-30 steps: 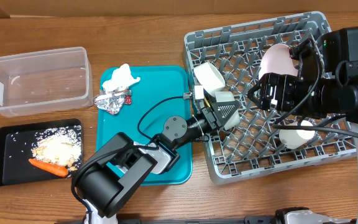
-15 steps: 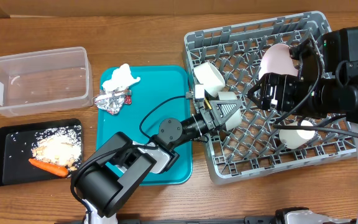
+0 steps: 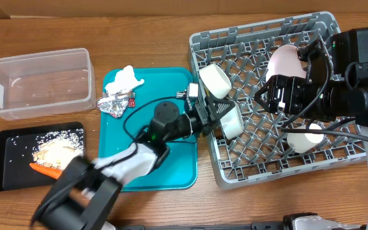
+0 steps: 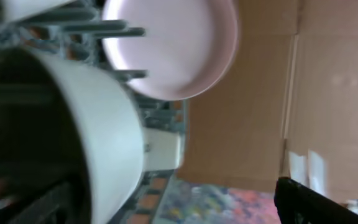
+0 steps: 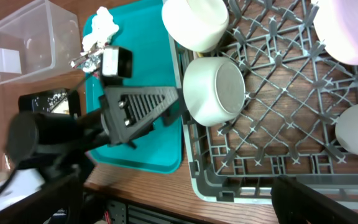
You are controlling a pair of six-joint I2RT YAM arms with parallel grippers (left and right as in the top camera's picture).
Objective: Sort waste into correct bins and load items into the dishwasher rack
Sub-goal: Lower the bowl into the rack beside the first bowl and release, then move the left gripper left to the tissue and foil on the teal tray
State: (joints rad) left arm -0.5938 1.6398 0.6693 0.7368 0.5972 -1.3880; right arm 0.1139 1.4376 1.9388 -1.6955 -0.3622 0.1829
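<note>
The grey dishwasher rack (image 3: 260,27) stands at the right. A pale bowl (image 3: 230,121) lies on its side at the rack's left edge, and it also shows in the right wrist view (image 5: 213,90) and the left wrist view (image 4: 110,137). My left gripper (image 3: 214,110) is right beside its rim with fingers spread wide. A second bowl (image 3: 214,80) and the pinkish plate (image 3: 283,62) stand in the rack. My right gripper (image 3: 275,96) hovers open and empty over the rack's middle. The tissue (image 3: 126,78) and foil wrapper (image 3: 115,102) lie on the teal tray (image 3: 171,89). Spoon and fork are not visible.
A clear tub (image 3: 37,59) stands at the far left. The black tray (image 3: 5,166) in front of it holds crumbs (image 3: 56,152) and a carrot (image 3: 48,170). Another pale round item (image 3: 305,137) sits in the rack under the right arm. A cardboard wall runs behind.
My left gripper has drawn back to the left, off the bowl, which now shows more fully at the rack's left edge. The right arm has not moved.
</note>
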